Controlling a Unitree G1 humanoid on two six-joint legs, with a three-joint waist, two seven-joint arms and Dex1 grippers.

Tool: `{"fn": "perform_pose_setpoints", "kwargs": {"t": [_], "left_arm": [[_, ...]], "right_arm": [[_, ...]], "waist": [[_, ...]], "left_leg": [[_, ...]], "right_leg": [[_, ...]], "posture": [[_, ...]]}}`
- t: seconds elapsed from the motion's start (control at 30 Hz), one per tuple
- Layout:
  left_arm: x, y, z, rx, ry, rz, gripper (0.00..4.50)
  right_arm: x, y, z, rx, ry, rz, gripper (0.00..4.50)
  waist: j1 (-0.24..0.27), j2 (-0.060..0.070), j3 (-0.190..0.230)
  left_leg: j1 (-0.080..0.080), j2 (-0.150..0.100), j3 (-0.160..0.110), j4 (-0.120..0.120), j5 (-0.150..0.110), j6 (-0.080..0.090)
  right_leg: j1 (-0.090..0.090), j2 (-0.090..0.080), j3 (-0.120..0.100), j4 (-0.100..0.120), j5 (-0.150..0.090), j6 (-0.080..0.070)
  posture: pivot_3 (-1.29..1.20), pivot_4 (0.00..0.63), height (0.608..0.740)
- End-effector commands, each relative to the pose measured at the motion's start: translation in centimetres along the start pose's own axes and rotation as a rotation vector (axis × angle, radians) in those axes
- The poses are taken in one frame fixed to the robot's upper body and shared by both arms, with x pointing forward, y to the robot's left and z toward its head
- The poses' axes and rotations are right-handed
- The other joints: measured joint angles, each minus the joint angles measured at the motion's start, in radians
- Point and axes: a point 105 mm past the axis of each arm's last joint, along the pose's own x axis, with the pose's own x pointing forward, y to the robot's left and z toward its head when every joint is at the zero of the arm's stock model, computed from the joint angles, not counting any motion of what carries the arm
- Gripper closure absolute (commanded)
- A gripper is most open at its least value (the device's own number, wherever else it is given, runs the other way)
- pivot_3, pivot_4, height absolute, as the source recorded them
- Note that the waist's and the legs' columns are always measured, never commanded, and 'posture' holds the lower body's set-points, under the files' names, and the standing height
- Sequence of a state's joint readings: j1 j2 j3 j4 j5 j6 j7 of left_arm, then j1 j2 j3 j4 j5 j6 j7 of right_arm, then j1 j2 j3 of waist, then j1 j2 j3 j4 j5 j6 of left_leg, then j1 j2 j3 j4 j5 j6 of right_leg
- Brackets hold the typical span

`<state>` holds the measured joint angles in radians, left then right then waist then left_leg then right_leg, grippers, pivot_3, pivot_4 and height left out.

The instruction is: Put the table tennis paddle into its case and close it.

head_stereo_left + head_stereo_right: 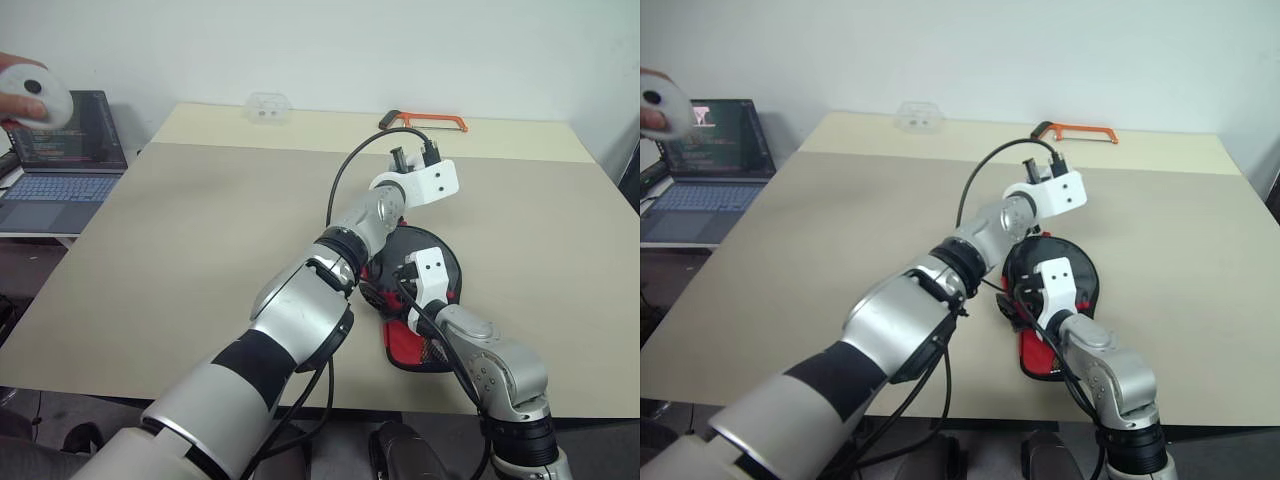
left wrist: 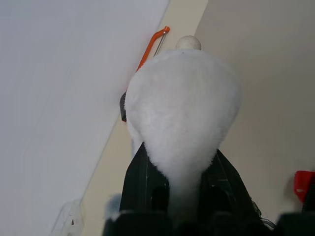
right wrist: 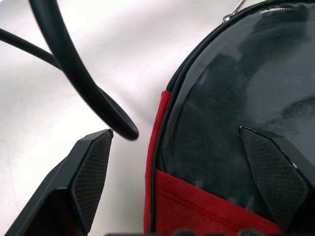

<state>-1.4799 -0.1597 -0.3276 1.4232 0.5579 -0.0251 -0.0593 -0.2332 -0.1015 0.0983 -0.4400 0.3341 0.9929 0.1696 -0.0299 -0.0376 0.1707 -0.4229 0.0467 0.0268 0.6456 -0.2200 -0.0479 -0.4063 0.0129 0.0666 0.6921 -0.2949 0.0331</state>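
Observation:
The case (image 1: 415, 240) lies flat on the table (image 1: 200, 230) near its front edge, black with a red panel (image 3: 197, 206) and a zipper round its rim. The table tennis paddle is hidden. My right gripper (image 3: 174, 132) hangs open just over the case's edge. One fingertip (image 3: 93, 167) is above bare table and the other (image 3: 273, 167) above the black pocket. My left gripper (image 1: 415, 165) is raised above the table beyond the case, pointing toward the far edge. A blurred white shape (image 2: 182, 108) stands close in front of the left wrist camera.
An orange-framed hacksaw (image 1: 425, 120) lies at the table's far edge, and a clear plastic box (image 1: 267, 105) sits further left. A laptop (image 1: 60, 160) is off the table's left side, where a person's hand holds a white round device (image 1: 35, 95). A black cable (image 3: 78, 73) hangs beside the case.

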Motion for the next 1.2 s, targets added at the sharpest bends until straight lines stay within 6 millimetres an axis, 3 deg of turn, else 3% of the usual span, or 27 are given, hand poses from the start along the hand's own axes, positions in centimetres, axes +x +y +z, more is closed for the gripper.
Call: {"fn": "perform_pose_setpoints", "kwargs": {"t": [0.03, 0.17, 0.53, 0.63, 0.8, 0.93, 1.07, 1.2], "left_arm": [[-0.1, -2.2, 6.9, 0.068, -0.196, -0.044, 4.25], [-0.3, -4.2, 7.7, 0.124, -0.228, -0.111, 4.25], [-0.2, -5.7, 4.0, 0.078, -0.115, -0.185, 4.25], [-0.2, -6.1, 3.1, 0.099, -0.102, -0.207, 3.32], [-0.5, -7.2, 2.2, 0.146, -0.125, -0.265, 1.31], [-0.8, -8.2, 1.1, 0.092, -0.106, -0.329, 0.02], [-0.7, -7.4, 0.9, 0.083, -0.105, -0.304, 0.02], [-0.8, -6.8, 1.2, 0.024, -0.130, -0.344, 0.02]], "right_arm": [[0.1, 0.4, -1.2, 0.021, 0.053, 0.012, 0.00], [-0.1, 0.4, -1.6, 0.028, 0.060, 0.009, 0.00], [0.0, -0.2, -1.4, 0.029, 0.051, 0.000, 0.00], [0.0, -0.4, -1.3, 0.025, 0.050, 0.000, 0.00], [0.0, -1.3, -0.8, 0.012, 0.044, -0.003, 0.00], [-0.2, -2.0, -0.1, -0.006, 0.035, -0.008, 0.00], [-1.5, -2.2, 1.1, -0.036, 0.020, 0.038, 0.00], [-4.0, -2.2, 2.1, -0.093, 0.036, 0.106, 0.00]], "waist": [[0.000, 0.000, 0.000], [0.001, 0.000, 0.000], [-0.001, 0.000, 0.000], [-0.001, 0.000, 0.000], [-0.002, 0.000, 0.000], [-0.001, 0.000, 0.000], [0.000, 0.000, 0.000], [0.001, 0.000, 0.000]], "left_leg": [[0.000, 0.000, 0.000, 0.000, 0.000, 0.000], [0.000, 0.000, 0.000, 0.000, 0.000, 0.000], [0.000, 0.000, 0.000, 0.000, 0.000, 0.000], [0.000, 0.000, 0.000, 0.000, 0.000, 0.000], [0.001, 0.000, 0.000, 0.000, 0.000, 0.000], [0.001, 0.000, 0.000, 0.000, 0.000, 0.000], [0.001, 0.000, 0.000, 0.000, 0.000, 0.000], [0.000, 0.000, 0.000, 0.000, 0.000, 0.000]], "right_leg": [[0.000, 0.000, 0.000, 0.000, 0.000, 0.000], [0.000, 0.000, 0.000, 0.000, 0.000, 0.000], [0.000, 0.000, 0.000, 0.000, 0.000, -0.001], [0.000, 0.000, 0.000, 0.000, 0.000, -0.001], [0.000, 0.000, 0.001, 0.001, 0.000, -0.001], [0.000, 0.000, 0.001, 0.001, 0.000, -0.001], [0.000, 0.000, 0.001, 0.001, 0.000, -0.001], [0.000, 0.000, 0.000, 0.000, 0.001, -0.001]], "posture": [[0.00, 0.150, 0.740], [0.00, 0.150, 0.740], [0.00, 0.150, 0.740], [0.00, 0.150, 0.740], [0.00, 0.150, 0.740], [0.00, 0.150, 0.740], [0.00, 0.150, 0.740], [0.00, 0.150, 0.740]]}}
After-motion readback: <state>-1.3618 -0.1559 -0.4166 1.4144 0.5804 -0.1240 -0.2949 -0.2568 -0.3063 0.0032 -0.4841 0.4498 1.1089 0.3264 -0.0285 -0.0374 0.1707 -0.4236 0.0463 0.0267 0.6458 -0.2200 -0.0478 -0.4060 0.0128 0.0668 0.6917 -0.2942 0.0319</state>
